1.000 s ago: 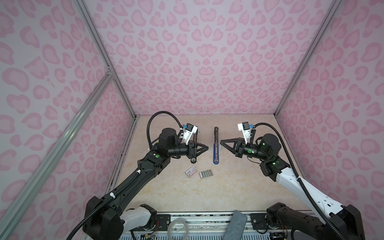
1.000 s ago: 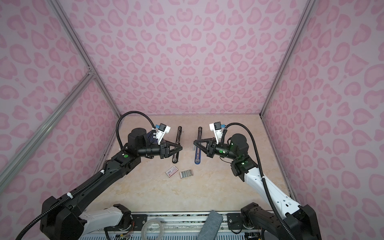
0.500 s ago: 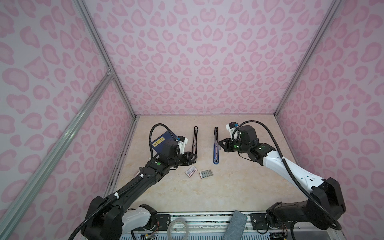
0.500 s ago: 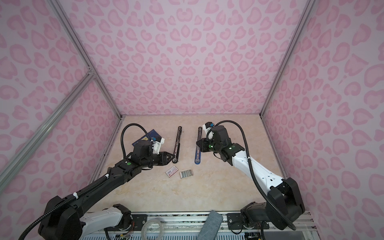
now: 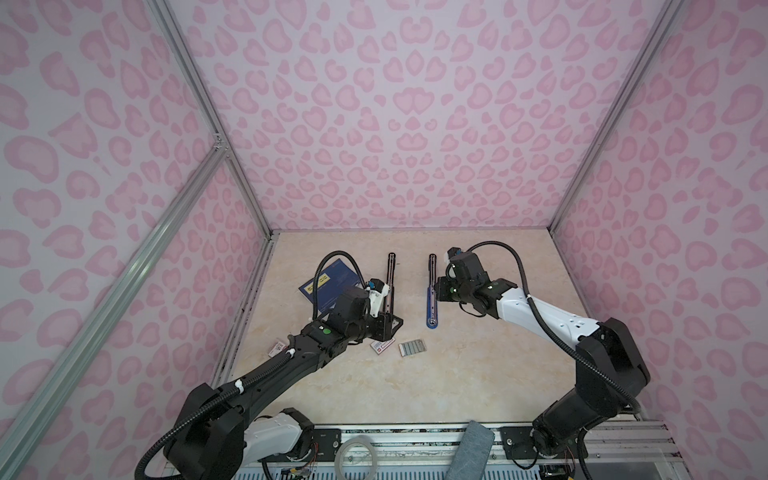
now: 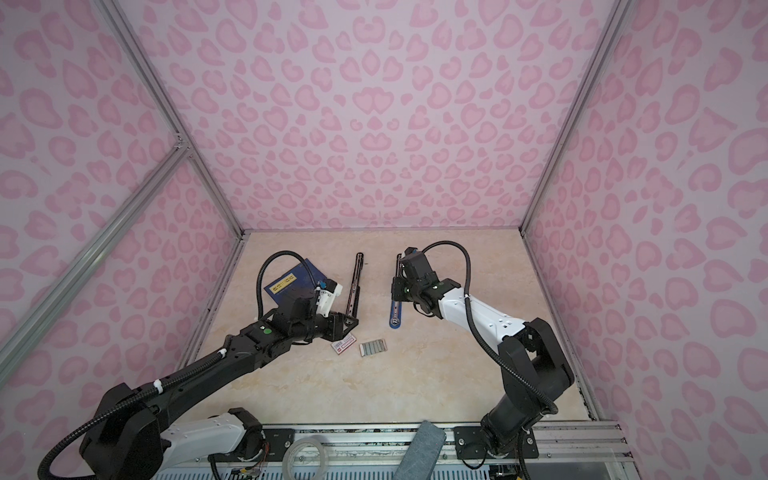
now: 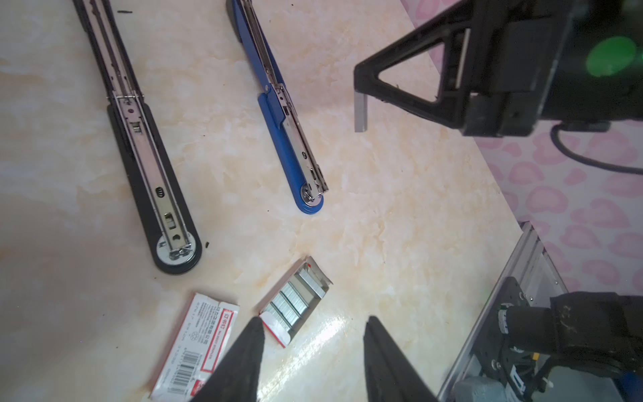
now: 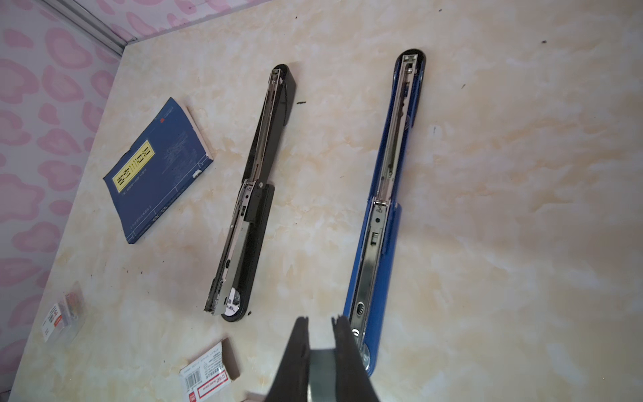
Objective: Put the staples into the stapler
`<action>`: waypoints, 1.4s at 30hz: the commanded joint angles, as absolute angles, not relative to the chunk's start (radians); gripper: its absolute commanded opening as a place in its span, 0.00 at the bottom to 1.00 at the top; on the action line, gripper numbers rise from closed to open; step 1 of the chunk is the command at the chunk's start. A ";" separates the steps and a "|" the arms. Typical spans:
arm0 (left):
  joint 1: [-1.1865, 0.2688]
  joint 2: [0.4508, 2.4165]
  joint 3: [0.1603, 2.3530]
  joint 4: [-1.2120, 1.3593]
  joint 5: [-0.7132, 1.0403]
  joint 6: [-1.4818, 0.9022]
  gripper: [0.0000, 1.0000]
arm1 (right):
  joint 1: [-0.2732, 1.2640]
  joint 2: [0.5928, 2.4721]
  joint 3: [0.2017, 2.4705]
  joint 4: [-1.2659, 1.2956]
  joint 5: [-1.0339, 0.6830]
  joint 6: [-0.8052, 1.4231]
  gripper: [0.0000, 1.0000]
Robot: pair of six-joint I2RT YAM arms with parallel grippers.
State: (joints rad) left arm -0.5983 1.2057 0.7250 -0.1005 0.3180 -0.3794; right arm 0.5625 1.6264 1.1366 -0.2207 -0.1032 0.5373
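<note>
Marbled beige tabletop (image 5: 478,374) carried a blue stapler (image 5: 431,318), opened out flat. Close by that stapler's middle hung the right claw (image 8: 320,323), pinching a short staple strip (image 7: 360,111). More staples (image 5: 412,348) lay side by side just off the blue stapler's round end, toward the robot. Left of that end, the left claw (image 7: 313,320) hung spread. A black stapler (image 5: 390,282) lay left of the blue one.

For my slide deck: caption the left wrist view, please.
Left claw open near the staples; right claw holds a staple strip near the opened blue stapler, black stapler alongside.
</note>
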 commanded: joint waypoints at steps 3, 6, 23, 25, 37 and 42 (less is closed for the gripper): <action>-0.619 1.179 0.706 -0.041 0.244 -0.320 0.50 | 0.574 1.672 1.154 -0.168 0.002 0.585 0.12; -0.626 1.175 0.700 -0.030 0.230 -0.317 0.50 | 0.579 1.701 1.169 -0.163 0.033 0.596 0.11; -0.630 1.224 0.700 -0.001 0.210 -0.328 0.50 | 0.578 1.888 1.320 -0.241 0.132 0.624 0.11; -0.631 1.223 0.695 -0.001 0.203 -0.328 0.50 | 0.576 1.902 1.334 -0.249 0.142 0.626 0.12; -0.630 1.265 0.710 -0.006 0.213 -0.332 0.50 | 0.577 1.978 1.400 -0.299 0.207 0.633 0.12; -0.631 1.275 0.713 -0.009 0.215 -0.331 0.50 | 0.581 1.990 1.415 -0.307 0.212 0.637 0.12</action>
State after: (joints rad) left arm -0.6304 1.2697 0.7029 -0.0284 0.2096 -0.3325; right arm 0.5762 1.9789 1.4086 -0.2871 0.1867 0.6292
